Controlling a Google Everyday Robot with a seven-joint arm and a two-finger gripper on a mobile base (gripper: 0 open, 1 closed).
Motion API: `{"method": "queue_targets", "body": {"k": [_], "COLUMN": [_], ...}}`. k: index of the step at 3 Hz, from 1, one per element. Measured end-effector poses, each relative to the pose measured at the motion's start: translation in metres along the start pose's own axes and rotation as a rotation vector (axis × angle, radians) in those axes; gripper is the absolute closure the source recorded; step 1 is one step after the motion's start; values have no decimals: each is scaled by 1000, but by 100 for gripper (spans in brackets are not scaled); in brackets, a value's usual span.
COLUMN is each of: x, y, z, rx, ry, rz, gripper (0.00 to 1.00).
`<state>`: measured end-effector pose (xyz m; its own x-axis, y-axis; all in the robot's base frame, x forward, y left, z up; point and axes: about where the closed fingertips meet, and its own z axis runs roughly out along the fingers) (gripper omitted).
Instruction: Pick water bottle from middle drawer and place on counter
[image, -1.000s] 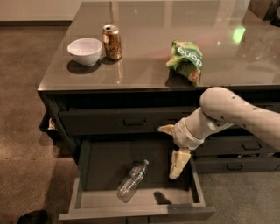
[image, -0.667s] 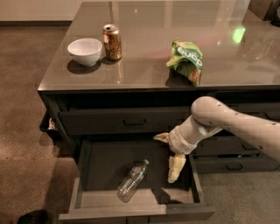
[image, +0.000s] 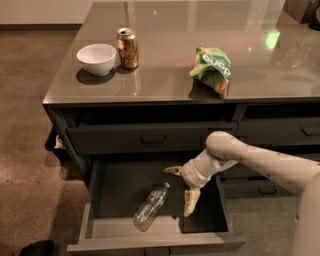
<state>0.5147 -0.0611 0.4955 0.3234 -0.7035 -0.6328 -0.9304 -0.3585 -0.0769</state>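
Observation:
The water bottle (image: 150, 207) lies on its side on the bottom of the open middle drawer (image: 119, 188), cap pointing to the back right. My gripper (image: 181, 186) is inside the drawer just right of the bottle's cap end. It is open, with one finger (image: 173, 170) behind the bottle and the other (image: 190, 202) nearer the front, and it holds nothing. The arm reaches in from the right. The counter (image: 165, 60) tops the cabinet above.
On the counter stand a white bowl (image: 96, 58) and a gold soda can (image: 128, 47) at the left, and a green chip bag (image: 213, 69) lies at the middle right. Shut drawers with bar handles (image: 154, 140) sit above and to the right of the open one.
My gripper has moved left and lower into the drawer, closer to the bottle's cap end. The bottle has not moved.

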Motion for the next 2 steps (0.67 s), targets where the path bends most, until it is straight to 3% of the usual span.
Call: {"method": "queue_targets", "body": {"k": [1,2], "x": [8,17], "y": [-13,-22], "z": [40,79], "rx": [1,-37], "ry": [-53,-103], "rz": [-43,-105], "gripper": [0,0]}}
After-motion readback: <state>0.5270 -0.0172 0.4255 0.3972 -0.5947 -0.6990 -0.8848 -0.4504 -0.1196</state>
